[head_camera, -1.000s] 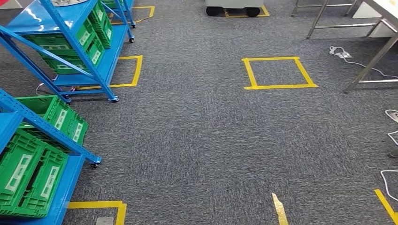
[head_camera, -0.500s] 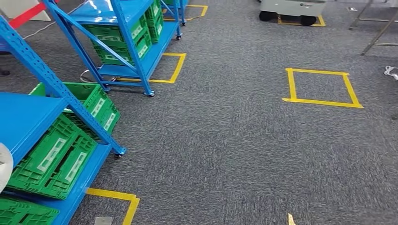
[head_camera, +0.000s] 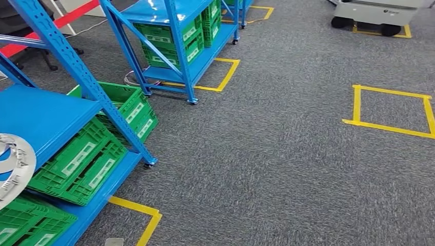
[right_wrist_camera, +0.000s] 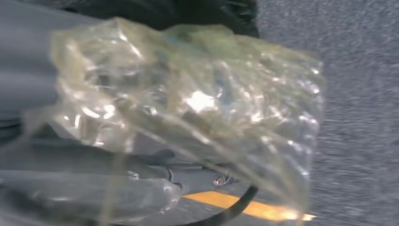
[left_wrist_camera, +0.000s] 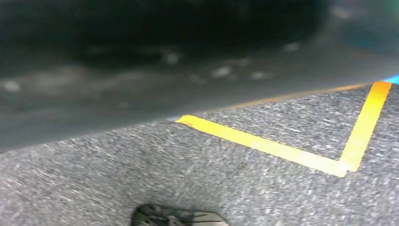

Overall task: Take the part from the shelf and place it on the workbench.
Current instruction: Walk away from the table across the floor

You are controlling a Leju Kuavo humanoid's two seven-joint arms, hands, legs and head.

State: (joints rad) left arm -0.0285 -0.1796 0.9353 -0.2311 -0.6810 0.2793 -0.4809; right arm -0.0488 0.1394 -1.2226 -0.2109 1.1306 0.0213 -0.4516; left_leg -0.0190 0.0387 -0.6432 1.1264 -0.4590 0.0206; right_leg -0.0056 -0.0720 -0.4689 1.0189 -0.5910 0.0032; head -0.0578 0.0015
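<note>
On the near blue shelf (head_camera: 38, 115) at 9 o'clock of the head view sits the part (head_camera: 13, 166), a silver ring w/ its edge cut off by the frame. Green crates (head_camera: 84, 161) sit under it. Another shelf (head_camera: 169, 31) is at 11, a yellow tape square (head_camera: 392, 110) at 2. Right hand (right_wrist_camera: 70, 188) is wrapped in crinkly clear plastic (right_wrist_camera: 197, 103), can't tell how far open. Left wrist cam shows carpet (left_wrist_camera: 188, 188), tape, a shoe and a dark blur across the top.
</note>
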